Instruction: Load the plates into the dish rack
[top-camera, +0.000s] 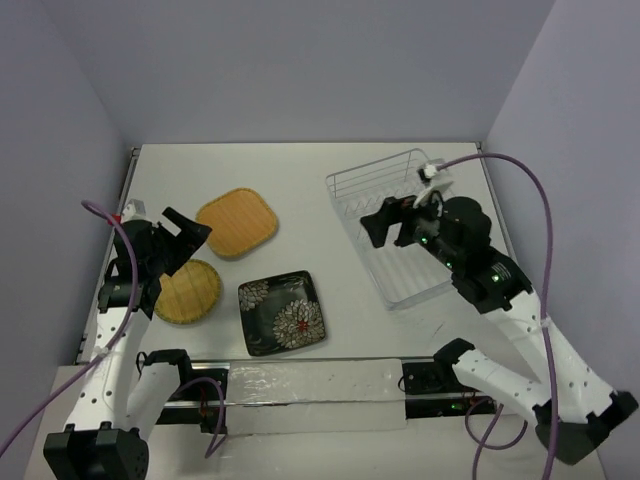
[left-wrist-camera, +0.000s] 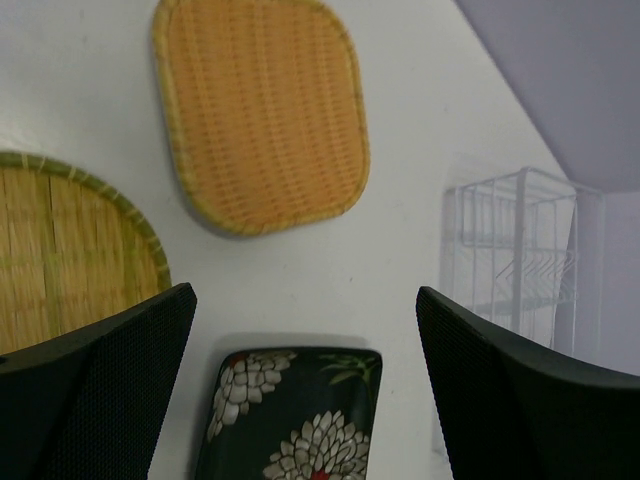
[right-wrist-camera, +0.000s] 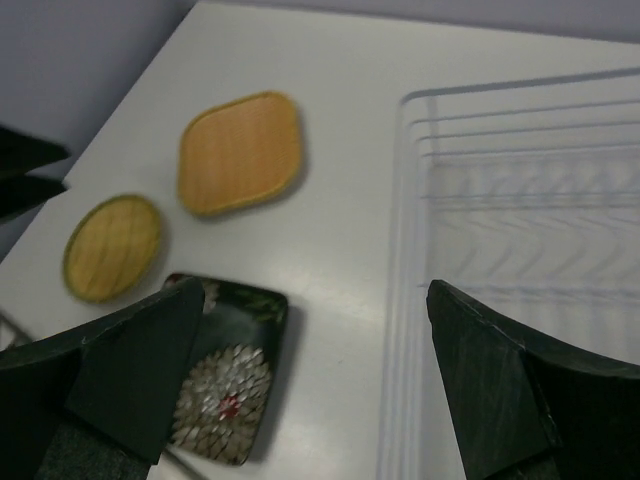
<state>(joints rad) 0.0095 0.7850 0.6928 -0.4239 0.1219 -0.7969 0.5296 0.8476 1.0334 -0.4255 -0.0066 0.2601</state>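
The top view is the only one that gets it all at once: both arms, every plate, and the whole dish rack. In it the left fingers are spread as wide as they go with nothing in them. Same for the right fingers: wide open, holding nothing, hanging over the rack's left side.

The left wrist view gives you the weave up close, which the top view doesn't. The orange plate sits out ahead of the left fingers. The yellow-green plate is off beside one finger, cut by the frame edge. The black plate with the flowers lies in the gap between the two fingers. Only a corner of the rack shows, well beyond the other finger.

The right wrist view is a bit blurry, but it's the one that shows the rack's wires right below the right fingers, with the rim running close to one of them. All the plates are out past the other finger.

Count: three plates, all flat on the tabletop, none touching each other or the rack. One rack. Two arms, two fingers each.
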